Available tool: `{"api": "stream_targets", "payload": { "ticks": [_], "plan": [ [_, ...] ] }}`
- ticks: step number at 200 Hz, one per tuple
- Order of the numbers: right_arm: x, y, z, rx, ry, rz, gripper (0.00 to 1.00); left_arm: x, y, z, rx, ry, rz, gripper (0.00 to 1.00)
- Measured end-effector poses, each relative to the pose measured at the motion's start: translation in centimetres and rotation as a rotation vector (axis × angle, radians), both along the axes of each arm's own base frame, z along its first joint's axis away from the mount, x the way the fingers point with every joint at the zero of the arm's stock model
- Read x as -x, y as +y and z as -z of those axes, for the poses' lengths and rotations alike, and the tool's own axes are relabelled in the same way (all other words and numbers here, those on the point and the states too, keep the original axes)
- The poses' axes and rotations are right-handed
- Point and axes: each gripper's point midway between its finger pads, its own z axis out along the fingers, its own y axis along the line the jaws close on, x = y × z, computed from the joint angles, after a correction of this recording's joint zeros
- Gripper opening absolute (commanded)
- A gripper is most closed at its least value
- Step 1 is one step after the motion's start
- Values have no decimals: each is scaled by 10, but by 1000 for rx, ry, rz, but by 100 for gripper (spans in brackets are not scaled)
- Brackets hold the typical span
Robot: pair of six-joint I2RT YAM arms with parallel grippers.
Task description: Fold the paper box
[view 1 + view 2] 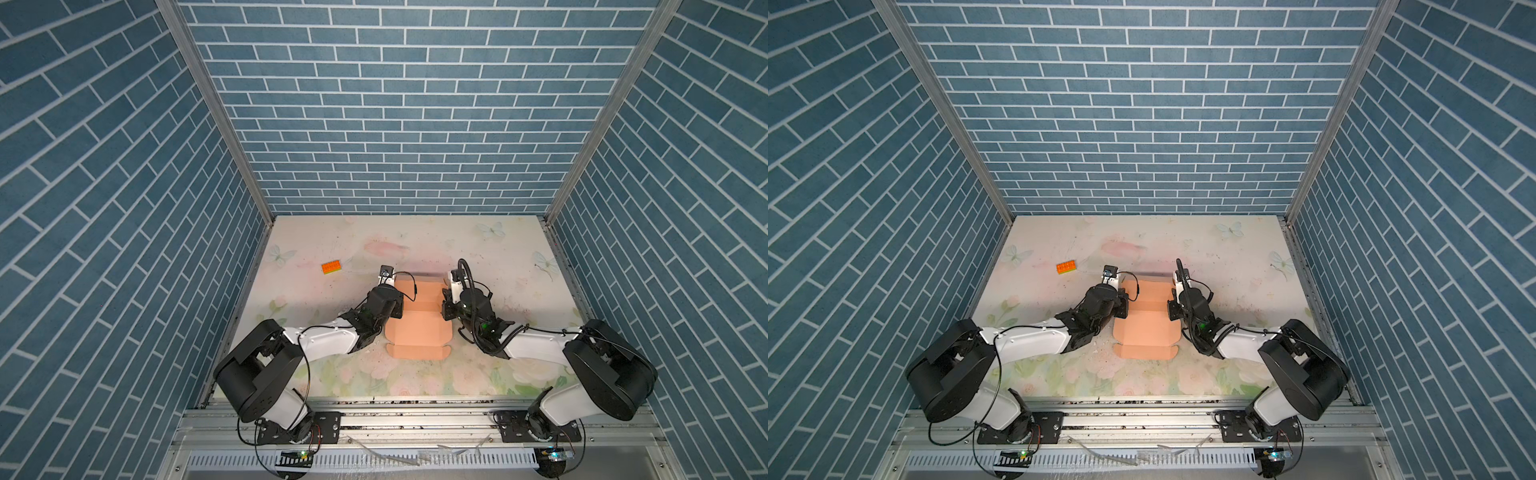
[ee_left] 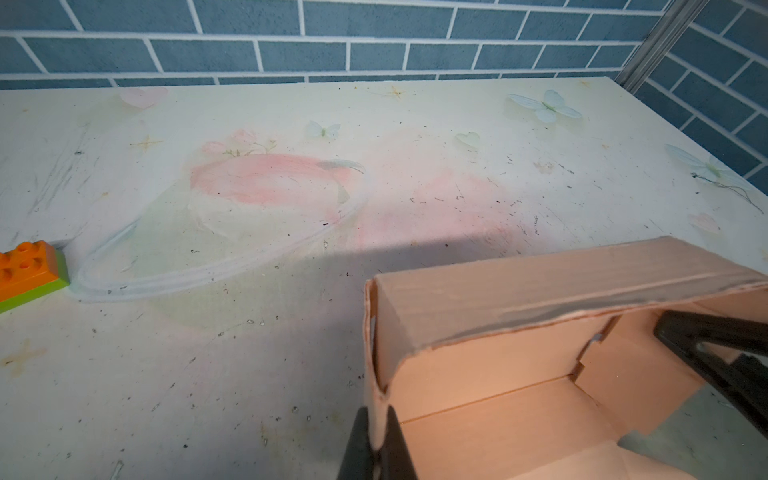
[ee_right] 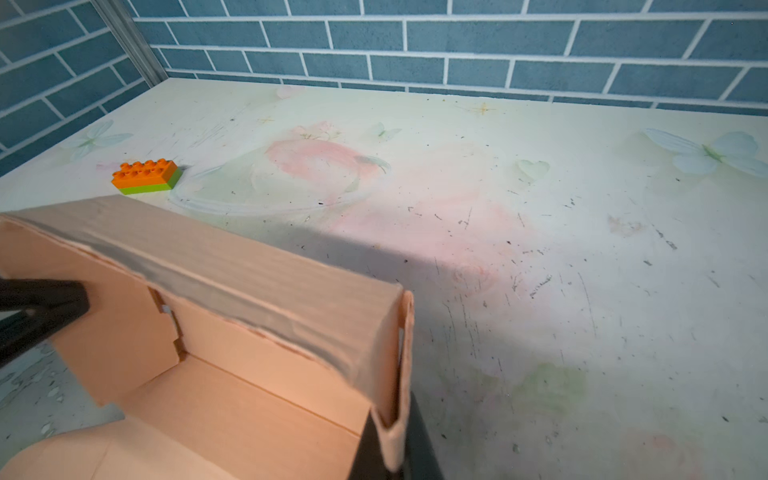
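Though half-folded — paper box (image 1: 411, 328) in fingers (image 2: 356, 444).

paper box (image 1: 417, 328): plain cardboard, no print readable
toy brick (image 1: 331, 267): no lettering readable
table (image 1: 457, 249): flower and butterfly pattern, no words or numbers

In a top view the paper box (image 1: 417, 328) lies on the middle of the tabletop (image 1: 498, 249). It is peach-tan, and its near flap is spread flat with a small tab at each front corner. The far half sits between the two arms: the left end effector (image 1: 398, 309) meets the box's left edge and the right end effector (image 1: 445, 309) its right edge. Both seem to pinch raised side walls, though the wrists hide the fingertips. An orange brick (image 1: 331, 267) lies well apart, toward the far left.
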Motion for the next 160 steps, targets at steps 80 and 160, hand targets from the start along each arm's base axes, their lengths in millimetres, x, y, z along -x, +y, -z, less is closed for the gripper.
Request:
{"api": "stream_targets", "payload": {
  "ticks": [80,160],
  "plan": [
    [-13,-5,-11,45,4,168,0,-5,-8,-12,-42,14,-33,0],
    [-26,-5,7,157,88,355,0,-7,-12,-3,-121,85,-74,0]
  ]
}}
